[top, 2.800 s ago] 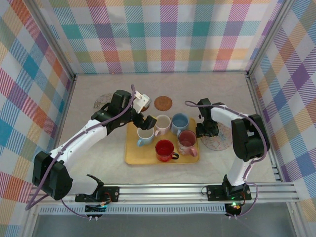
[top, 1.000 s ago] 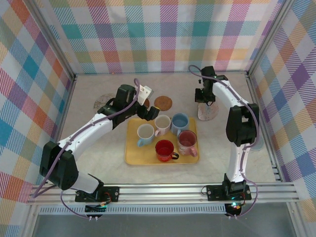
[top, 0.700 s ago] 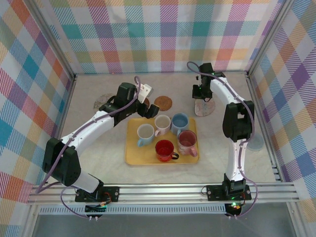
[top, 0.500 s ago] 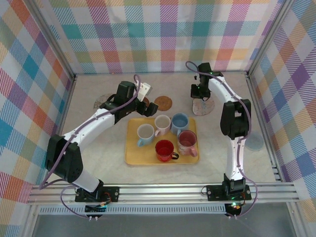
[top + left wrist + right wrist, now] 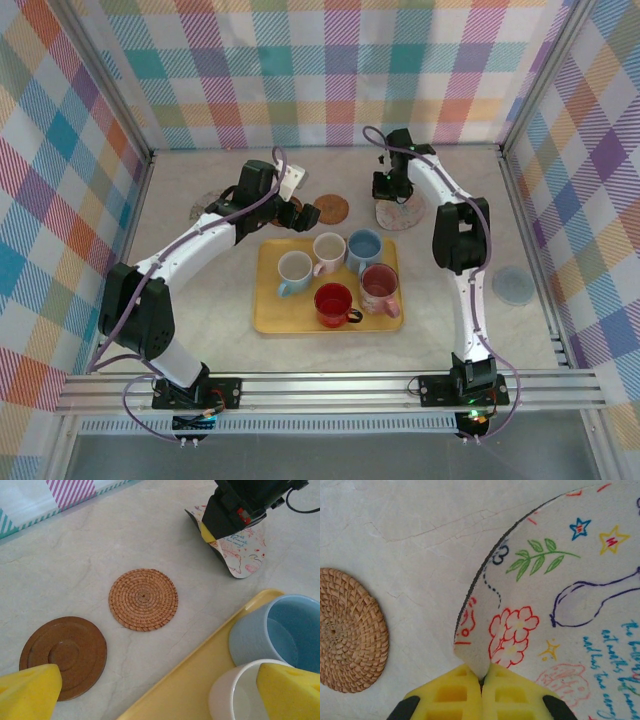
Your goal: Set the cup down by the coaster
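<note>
Cups: five are sitting close together on the yellow tray mid-table: cream cup and blue cup on the far side, pale cup at the left, red cup nearest, pink cup at the right. None is being held, so the placing seems not yet begun.
Woven coaster: lying flat just beyond the tray's far edge.
Brown coaster: lying flat just left of the woven one, not touching it.
Left gripper: hovering over the brown and woven coasters, jaws spread wide and carrying nothing, likely readied to fit around a cup; the cream and blue cups are sitting close by.
Patterned coaster: sitting to the far right of the tray, tilted, its left edge raised off the table.
Right gripper: clamping that raised rim between its yellow pads; a thin disc probably offers only its edge for a grip.
Grey-blue coaster: lying flat at the right, well apart from everything.
</note>
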